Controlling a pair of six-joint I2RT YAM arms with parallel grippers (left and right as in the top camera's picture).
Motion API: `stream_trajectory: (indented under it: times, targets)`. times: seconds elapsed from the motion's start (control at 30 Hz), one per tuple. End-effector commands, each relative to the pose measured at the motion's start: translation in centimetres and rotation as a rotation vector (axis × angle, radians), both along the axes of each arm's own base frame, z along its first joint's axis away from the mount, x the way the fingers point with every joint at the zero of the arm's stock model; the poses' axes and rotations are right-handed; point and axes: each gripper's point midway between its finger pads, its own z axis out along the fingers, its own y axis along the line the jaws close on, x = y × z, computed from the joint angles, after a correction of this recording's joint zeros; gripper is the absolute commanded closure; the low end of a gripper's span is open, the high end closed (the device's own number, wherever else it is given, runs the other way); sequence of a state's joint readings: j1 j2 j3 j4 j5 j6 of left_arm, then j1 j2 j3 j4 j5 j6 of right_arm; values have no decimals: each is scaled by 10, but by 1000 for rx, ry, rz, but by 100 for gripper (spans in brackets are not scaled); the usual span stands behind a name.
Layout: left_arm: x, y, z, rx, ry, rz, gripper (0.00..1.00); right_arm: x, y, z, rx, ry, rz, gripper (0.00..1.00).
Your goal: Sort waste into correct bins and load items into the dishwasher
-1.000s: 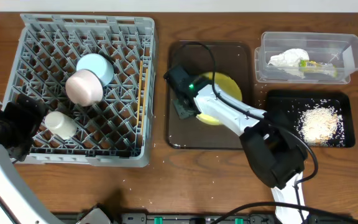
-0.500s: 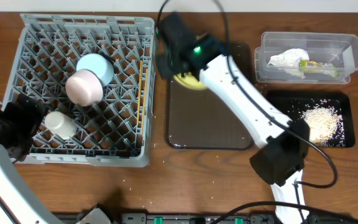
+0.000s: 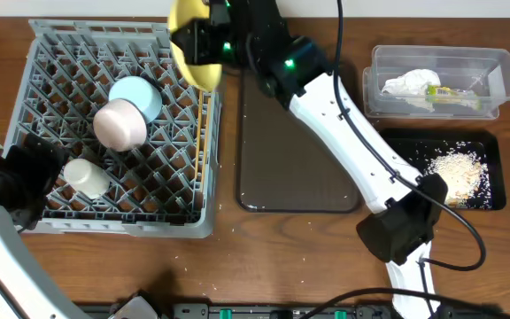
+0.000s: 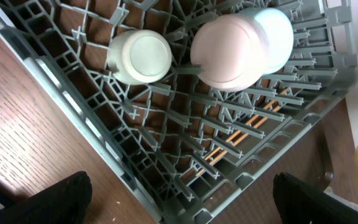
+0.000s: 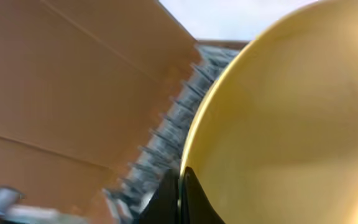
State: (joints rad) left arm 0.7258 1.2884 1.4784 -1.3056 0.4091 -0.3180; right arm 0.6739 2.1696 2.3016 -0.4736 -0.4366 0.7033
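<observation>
- At the near left corner of the rack (image 3: 122, 227), the left gripper (image 3: 25, 173) is parted and empty.
- Mid-rack, the pink bowl (image 3: 119, 126), blue bowl (image 3: 142, 94) and cup (image 3: 85, 175) are to be cleared.
- Over the far right edge, the plate (image 3: 187, 44) is clamped on edge by the right gripper (image 3: 218, 40); it should be lowered upright between free pegs.

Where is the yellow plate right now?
In the overhead view, the yellow plate is held tilted in the right gripper, over the far right corner of the dish rack, just left of the brown tray.
</observation>
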Motion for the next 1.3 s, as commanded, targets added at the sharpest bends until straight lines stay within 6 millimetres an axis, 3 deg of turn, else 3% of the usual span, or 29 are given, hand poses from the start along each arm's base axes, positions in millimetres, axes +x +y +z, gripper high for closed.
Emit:
stream_trajectory:
  times: [0.0,0.33,0.6,0.63,0.73,0.87,1.03,1.17,1.27]
  targets:
    - [-1,3,4,11,-5,9,6,-6,23,-17,83,166,-5,99]
    - [-1,2,4,11,-5,8,6,0,70,-87,155,398,-21,99]
    - [-1,3,4,11,-5,9,6,8,67,-91,136,344,-42,98]
    - [-1,3,4,11,-5,9,6,10,66,-91,131,333,-39,95]
    - [-1,3,4,11,-5,8,6,12,60,-82,119,278,-13,72]
    - [-1,3,4,11,-5,9,6,22,29,-60,67,212,-81,35]
    - [-1,3,4,11,-5,9,6,29,-31,-19,-34,118,-205,6]
    - [0,3,4,10,-4,9,6,21,-83,15,-88,78,-244,1]
    - [-1,3,3,9,-3,9,6,17,-133,28,-172,63,-328,1]
